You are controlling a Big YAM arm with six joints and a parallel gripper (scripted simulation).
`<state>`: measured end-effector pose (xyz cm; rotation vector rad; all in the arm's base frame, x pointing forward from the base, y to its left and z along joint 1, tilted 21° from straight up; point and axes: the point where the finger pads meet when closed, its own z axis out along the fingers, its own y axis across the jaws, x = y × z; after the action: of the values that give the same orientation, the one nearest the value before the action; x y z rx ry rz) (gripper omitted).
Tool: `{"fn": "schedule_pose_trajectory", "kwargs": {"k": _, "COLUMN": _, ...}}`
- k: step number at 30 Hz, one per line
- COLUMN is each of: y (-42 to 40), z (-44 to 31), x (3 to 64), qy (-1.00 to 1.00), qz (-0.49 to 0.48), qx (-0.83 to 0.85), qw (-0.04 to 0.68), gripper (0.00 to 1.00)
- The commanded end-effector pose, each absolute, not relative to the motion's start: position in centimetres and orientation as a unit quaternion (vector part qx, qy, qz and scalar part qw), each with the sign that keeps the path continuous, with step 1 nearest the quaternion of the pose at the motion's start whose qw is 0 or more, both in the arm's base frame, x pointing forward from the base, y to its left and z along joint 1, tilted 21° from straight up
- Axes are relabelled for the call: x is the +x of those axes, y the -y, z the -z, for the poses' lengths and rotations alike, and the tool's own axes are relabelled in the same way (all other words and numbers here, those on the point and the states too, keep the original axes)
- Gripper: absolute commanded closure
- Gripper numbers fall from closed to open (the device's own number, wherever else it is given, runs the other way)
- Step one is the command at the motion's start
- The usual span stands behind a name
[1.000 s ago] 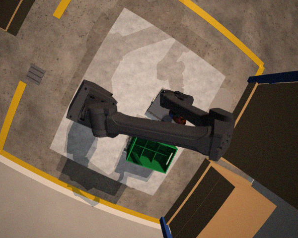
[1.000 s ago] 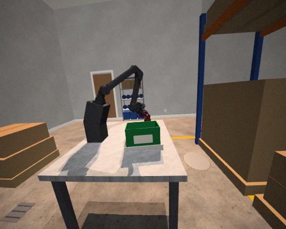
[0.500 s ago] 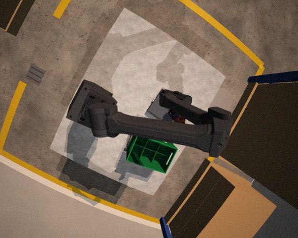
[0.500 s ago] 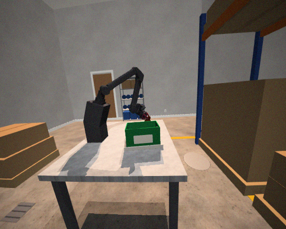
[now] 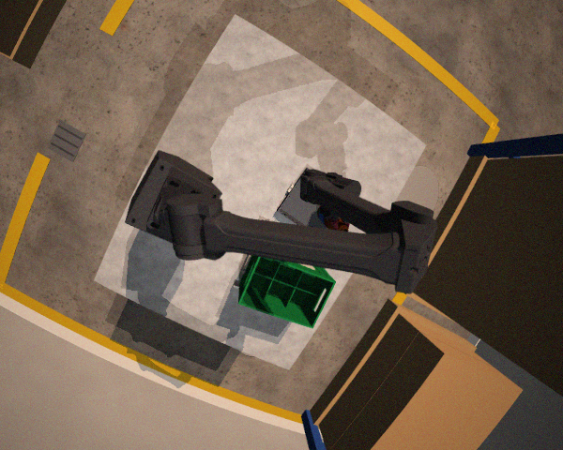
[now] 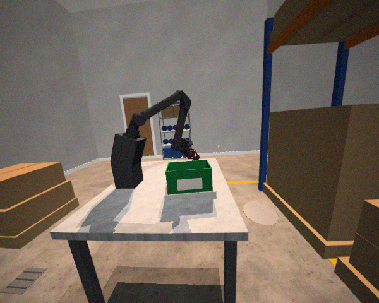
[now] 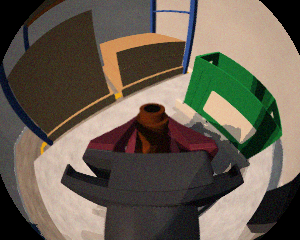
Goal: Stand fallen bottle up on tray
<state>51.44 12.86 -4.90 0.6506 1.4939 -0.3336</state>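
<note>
The gripper is clamped on the brown bottle, held above the grey tray just behind the green crate.

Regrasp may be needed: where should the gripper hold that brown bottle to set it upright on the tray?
Keep the gripper shut on the bottle across its body just below the neck, as now. The round neck points back toward the wrist, leaving the base free to meet the tray. Approach from the side away from the green crate.
</note>
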Motion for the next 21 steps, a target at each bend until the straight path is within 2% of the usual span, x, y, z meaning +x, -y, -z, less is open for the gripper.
{"fn": "schedule_pose_trajectory", "kwargs": {"k": 1, "y": -12.27, "z": 5.10, "x": 51.69, "qy": -0.656, "qz": 0.148, "qx": 0.296, "qw": 0.678, "gripper": 1.00}}
{"fn": "schedule_pose_trajectory", "kwargs": {"k": 21, "y": -12.37, "z": 5.17, "x": 51.85, "qy": -0.655, "qz": 0.146, "qx": 0.296, "qw": 0.680, "gripper": 1.00}}
